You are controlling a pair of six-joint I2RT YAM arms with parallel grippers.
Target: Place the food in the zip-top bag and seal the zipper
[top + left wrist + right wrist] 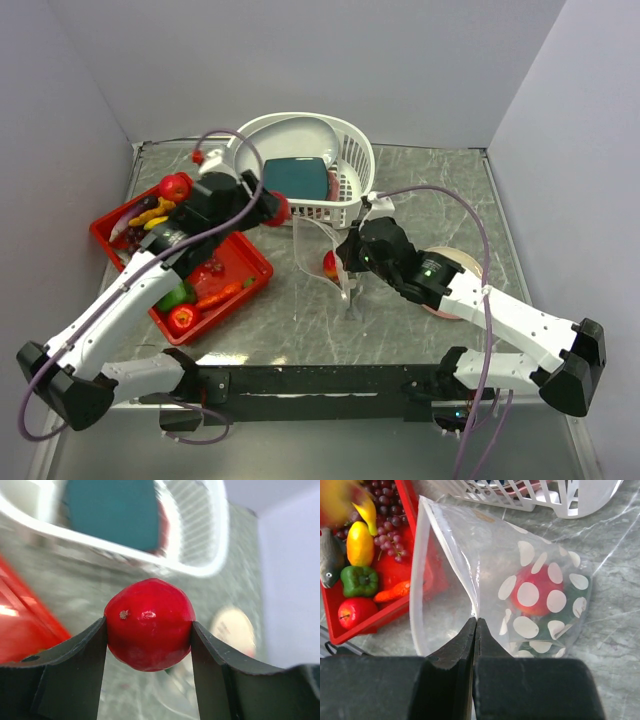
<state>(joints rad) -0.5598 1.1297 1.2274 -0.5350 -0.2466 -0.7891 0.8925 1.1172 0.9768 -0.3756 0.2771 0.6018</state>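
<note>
My left gripper (272,208) is shut on a red tomato (149,624), held in the air between the red tray and the white basket, left of the bag. The zip-top bag (470,555) is clear with white spots and stands upright with its mouth open. Its zipper (416,580) runs along the rim. My right gripper (476,622) is shut on the bag's edge (352,262). Inside the bag lies a red and green piece of food (537,587). More food fills the red tray (252,262): banana (367,512), grapes (390,535), green pepper (359,580).
A white slotted basket (350,160) with a teal block (295,178) stands behind the bag. A round beige disc (455,268) lies under the right arm. Another tomato (175,187) sits at the tray's far corner. Grey walls close in the table's sides.
</note>
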